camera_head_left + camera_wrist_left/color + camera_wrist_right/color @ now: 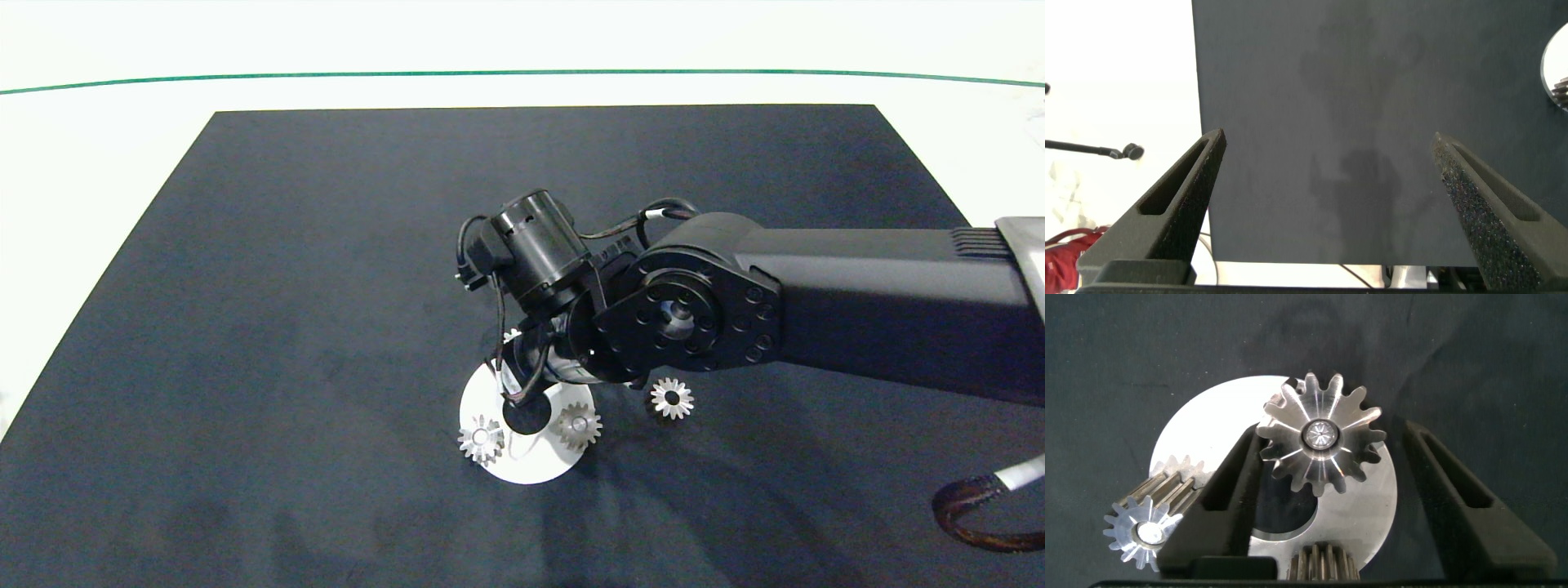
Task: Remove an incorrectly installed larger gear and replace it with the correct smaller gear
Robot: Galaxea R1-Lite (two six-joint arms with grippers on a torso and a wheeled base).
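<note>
In the right wrist view the larger gear (1320, 434) stands on a white round plate (1192, 433), between the fingers of my open right gripper (1333, 431). One finger (1229, 490) is close against its teeth; the other (1454, 490) stands apart. In the head view the right wrist (563, 278) covers most of this gear, and only a few teeth (512, 335) show. The smaller gear (672, 398) lies flat on the dark mat, just right of the plate (531, 469). My left gripper (1328, 137) hangs open over the mat's edge, holding nothing.
Two small gears (482, 439) (578, 425) stand on the near half of the plate, and also show as gears (1147, 527) (1323, 563) in the right wrist view. A dark mat (286, 327) covers the white table. A cable loop (980, 523) lies at the near right.
</note>
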